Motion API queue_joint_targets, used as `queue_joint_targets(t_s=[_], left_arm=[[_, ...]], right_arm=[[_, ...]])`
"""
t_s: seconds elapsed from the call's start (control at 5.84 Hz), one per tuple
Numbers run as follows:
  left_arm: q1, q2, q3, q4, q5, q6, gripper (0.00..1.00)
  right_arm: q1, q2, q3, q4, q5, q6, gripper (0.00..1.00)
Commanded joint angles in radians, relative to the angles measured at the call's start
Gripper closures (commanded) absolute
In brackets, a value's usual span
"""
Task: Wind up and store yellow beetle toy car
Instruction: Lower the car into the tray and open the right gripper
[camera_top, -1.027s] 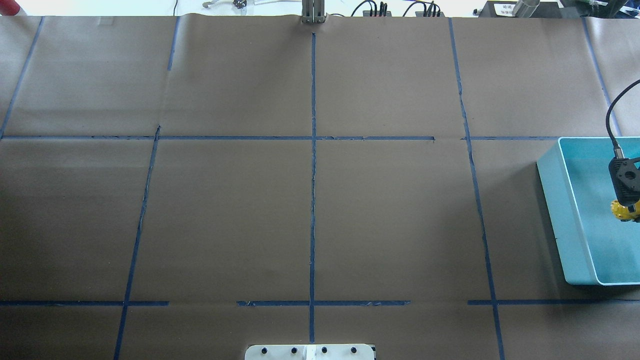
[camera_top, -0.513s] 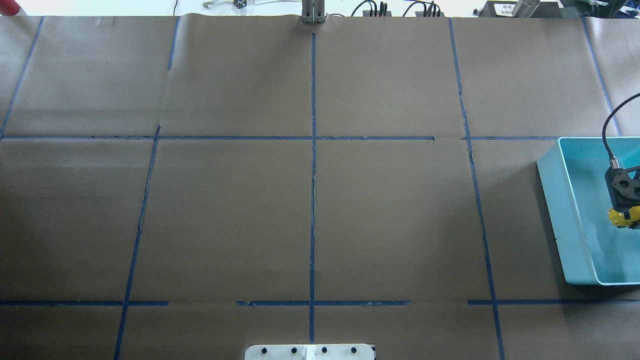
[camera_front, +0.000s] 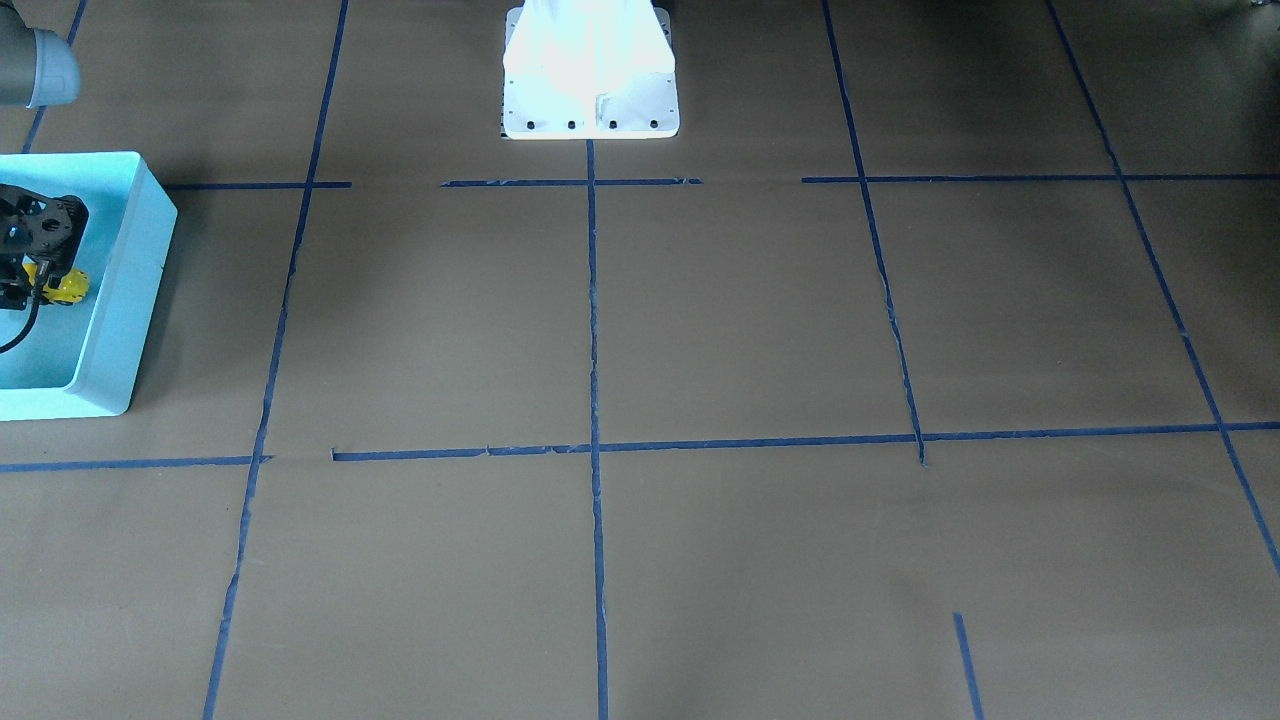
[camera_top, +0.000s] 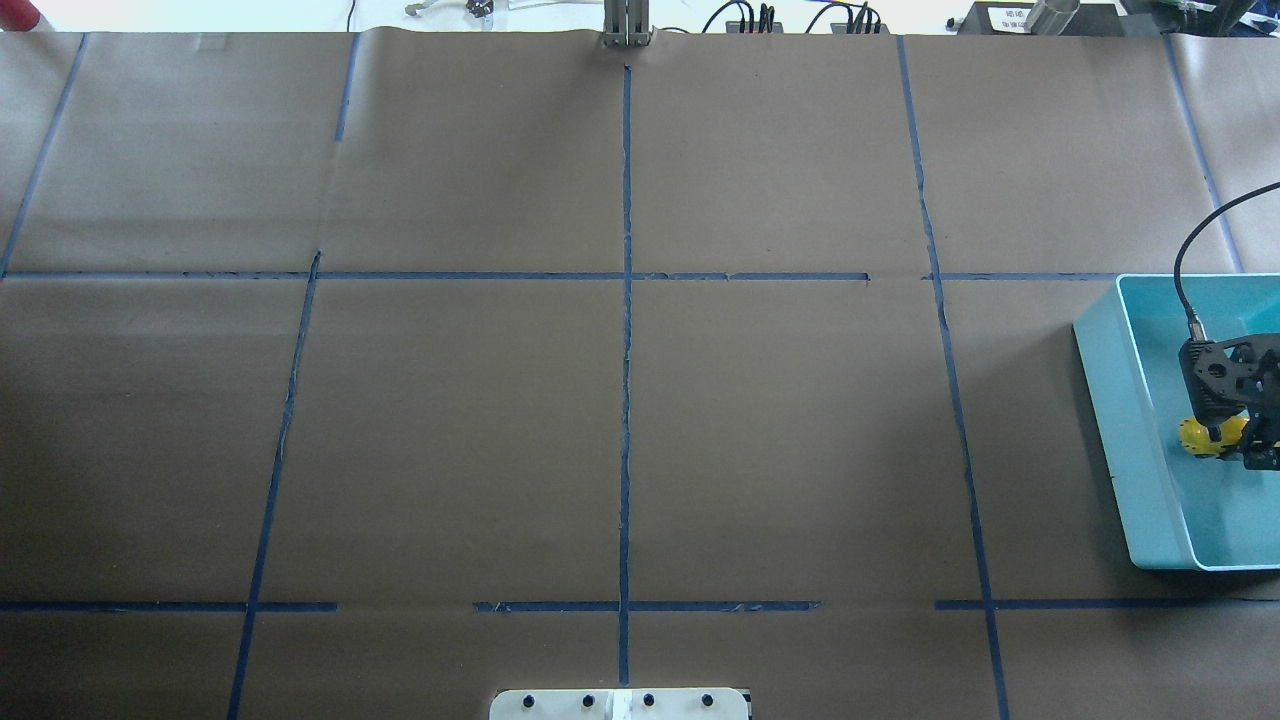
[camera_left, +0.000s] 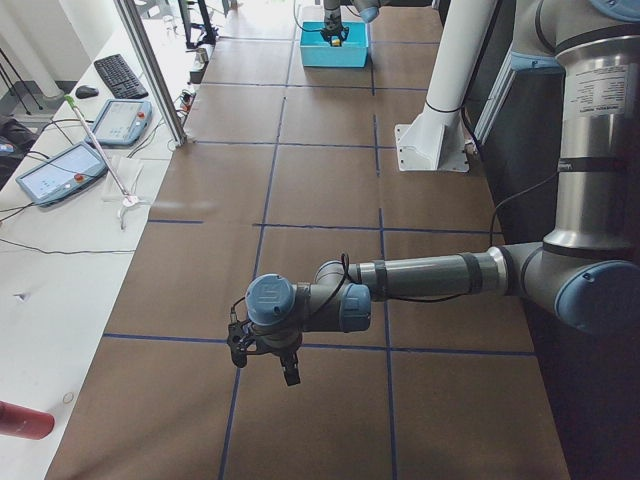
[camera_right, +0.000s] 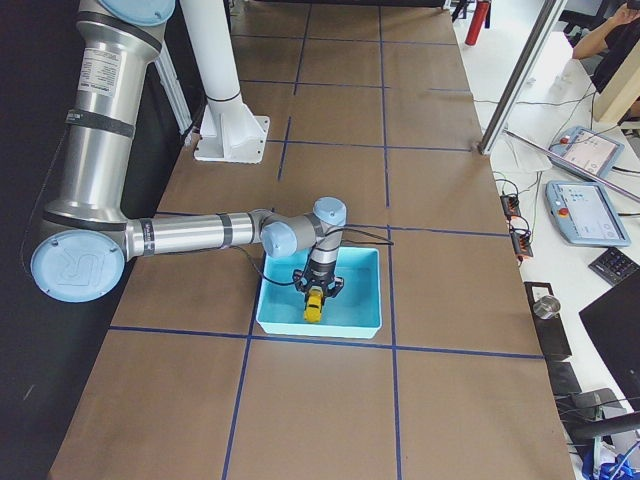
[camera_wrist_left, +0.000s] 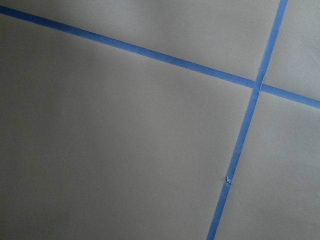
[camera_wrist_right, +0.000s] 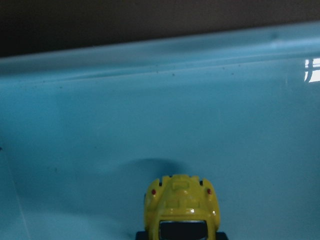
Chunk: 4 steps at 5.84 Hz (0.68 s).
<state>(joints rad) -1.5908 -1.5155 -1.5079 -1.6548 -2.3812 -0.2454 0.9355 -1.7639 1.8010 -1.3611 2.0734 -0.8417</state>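
half the yellow beetle toy car (camera_top: 1196, 438) hides under the right jaws.

Tiny yellow beetle toy car (camera_top: 1198, 437), dark windows, gripped by right pincer (camera_top: 1222, 442) inside turquoise bin (camera_top: 1110, 400).

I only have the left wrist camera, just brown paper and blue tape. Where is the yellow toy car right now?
Observer: The yellow beetle toy car is within the turquoise bin, at the robot's far right.
Operator: Lying loose?
Observer: No, the right gripper is shut on it, reaching down into the bin.
Operator: And the left gripper?
Observer: The left gripper hangs over brown paper at the opposite end; it is open.
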Motion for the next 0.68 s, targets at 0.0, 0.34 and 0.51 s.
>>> queue_joint_targets(t_s=[0.0,0.34,0.51], left_arm=[[0.0,0.0,0.0,0.0,-0.001,0.0,0.0],[0.0,0.001,0.0,0.0,-0.001,0.0,0.0],[0.0,0.001,0.0,0.0,-0.001,0.0,0.0]], right_arm=[[-0.012,0.003,-0.002,0.002,0.002,-0.002,0.95],[-0.014,0.003,-0.008,0.002,-0.001,0.0,0.78],[-0.017,0.003,-0.008,0.002,-0.001,0.018,0.62]])
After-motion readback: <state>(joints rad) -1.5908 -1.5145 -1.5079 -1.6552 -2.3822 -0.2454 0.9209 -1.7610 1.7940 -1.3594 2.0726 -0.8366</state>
